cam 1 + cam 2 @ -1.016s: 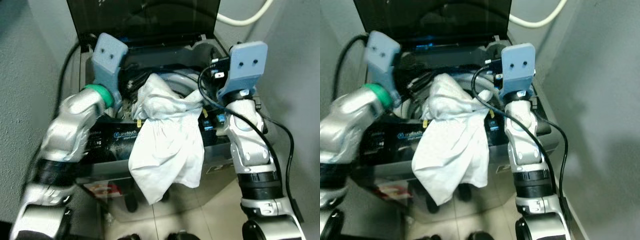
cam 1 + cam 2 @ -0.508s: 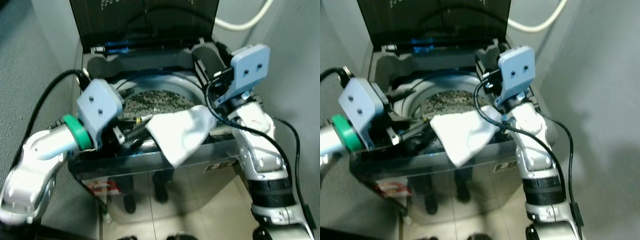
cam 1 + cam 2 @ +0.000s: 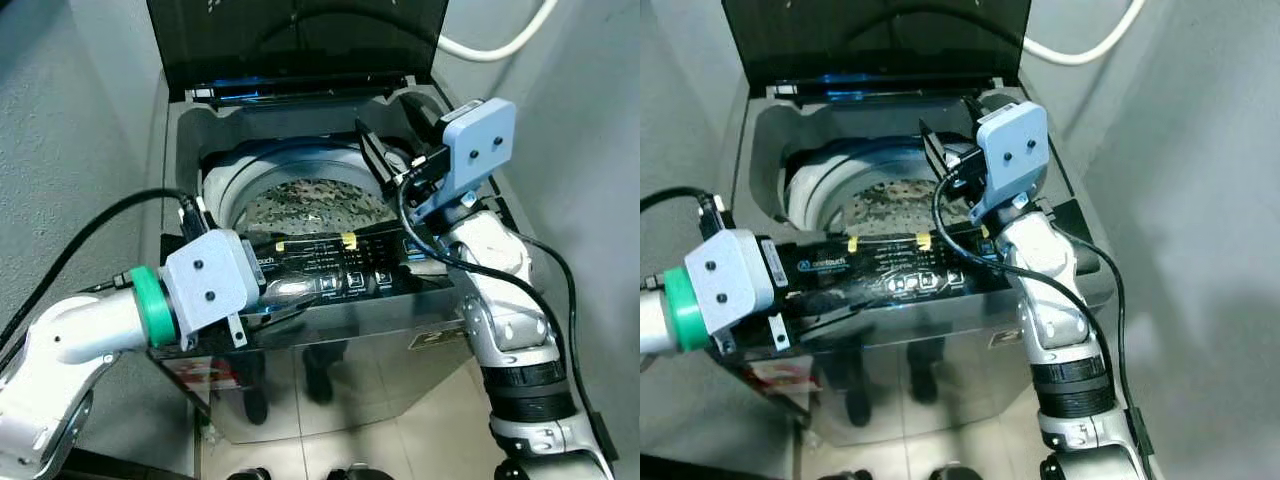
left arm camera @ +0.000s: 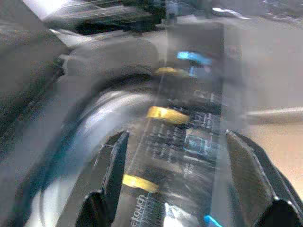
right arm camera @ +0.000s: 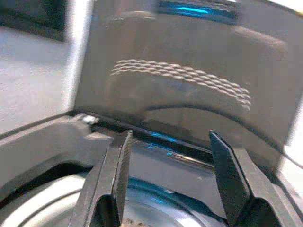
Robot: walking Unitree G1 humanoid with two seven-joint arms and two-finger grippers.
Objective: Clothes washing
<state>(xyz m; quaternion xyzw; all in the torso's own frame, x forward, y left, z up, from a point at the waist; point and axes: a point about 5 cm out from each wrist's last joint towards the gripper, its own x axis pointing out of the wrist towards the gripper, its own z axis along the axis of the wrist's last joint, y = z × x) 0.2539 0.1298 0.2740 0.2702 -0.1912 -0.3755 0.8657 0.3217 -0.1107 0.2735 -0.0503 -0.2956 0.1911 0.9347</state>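
Machine: top-loading washing machine (image 3: 330, 330), dark grey body, standing in a narrow grey-walled corner.
Lid: tinted lid (image 3: 300, 40) raised upright at the back; ripple-patterned highlight across it in the right wrist view.
Drum: perforated steel drum (image 3: 310, 205), round, mottled and shiny, inside a pale ring; mouth faces straight up.
Clothes: no garment can be made out on the rim or in either gripper; what lies in the drum is too mottled to tell apart.
Control panel: glossy black strip (image 3: 900, 270), long axis running left to right along the front edge, three yellow tape tabs on it.
Left gripper: (image 4: 173, 175) low at the front left of the machine, fingers spread wide, nothing between them, aimed along the panel.
Right gripper: (image 5: 168, 175) above the right rear of the opening, fingers apart and empty, pointing toward the lid hinge.
Key relation: lid stands directly ahead of the right gripper, so that arm is nearer for closing; panel lies just ahead of the left.
Judgement: loading looks done; closing the lid probably comes next.
Hose: cream hose (image 3: 500, 40) curving on the wall behind.
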